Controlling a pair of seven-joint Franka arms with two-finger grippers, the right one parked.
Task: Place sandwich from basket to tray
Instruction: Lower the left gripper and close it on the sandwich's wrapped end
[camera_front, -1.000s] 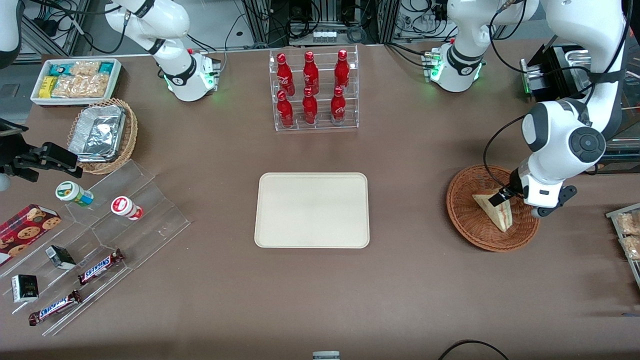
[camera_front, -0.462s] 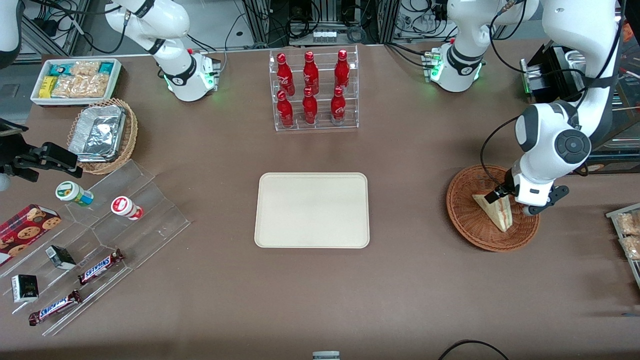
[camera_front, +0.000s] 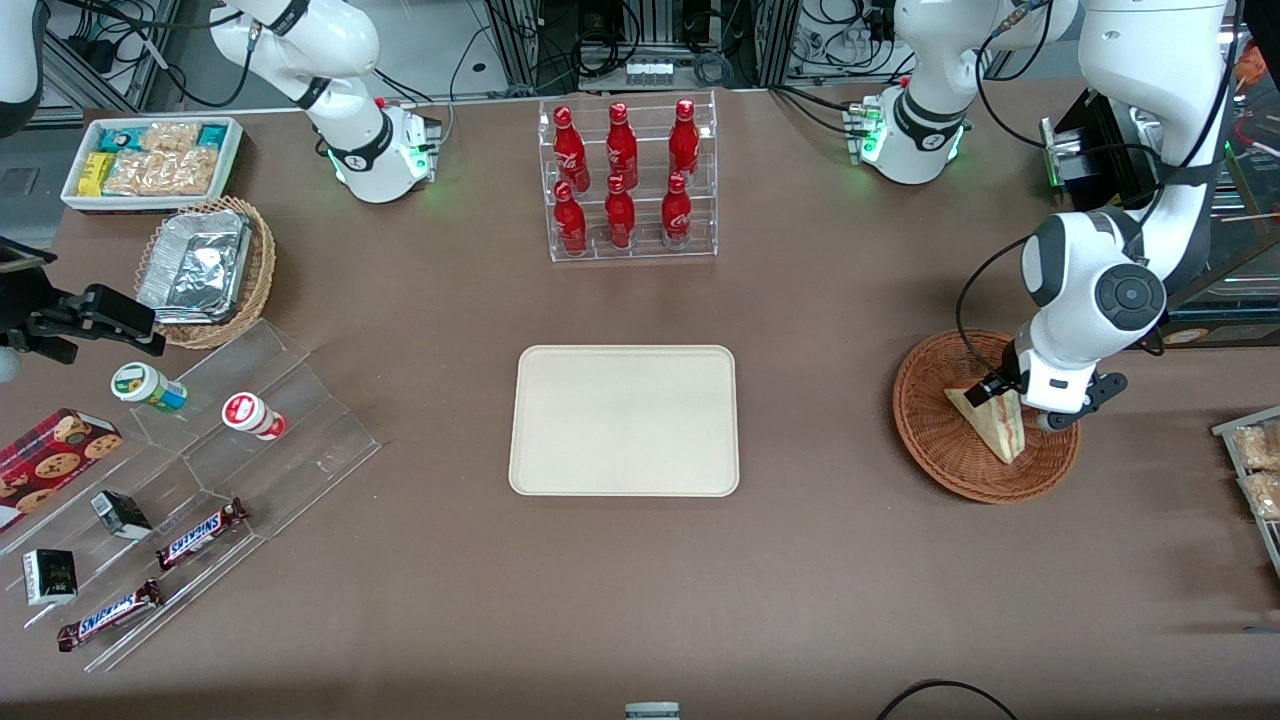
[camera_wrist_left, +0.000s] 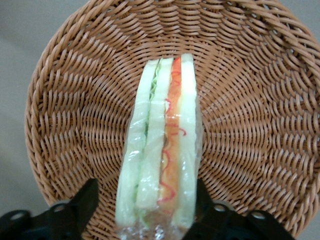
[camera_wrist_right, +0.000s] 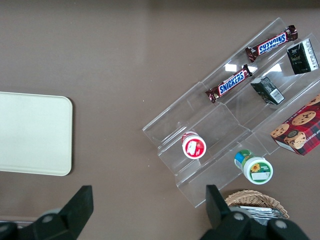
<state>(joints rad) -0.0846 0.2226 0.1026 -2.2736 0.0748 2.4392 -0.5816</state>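
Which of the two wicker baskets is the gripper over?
The reddish-brown basket holding the sandwich; the gripper straddles it, open. The lighter basket holds foil.

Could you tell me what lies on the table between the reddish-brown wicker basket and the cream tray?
Only bare brown tabletop separates the reddish-brown wicker basket from the cream rectangular tray, as the front view shows. The claw straddles the wrapped triangular sandwich in the basket.

You could read "SNICKERS" on two chocolate bars (camera_front: 201, 533) (camera_front: 108, 615) lying on the clear stepped display stand (camera_front: 250, 420) at the parked arm's end of the table; the right wrist view showed the same word on both. The red bottles (camera_front: 620, 165) in the clear rack carried white script too small to read. Nothing else was legible.
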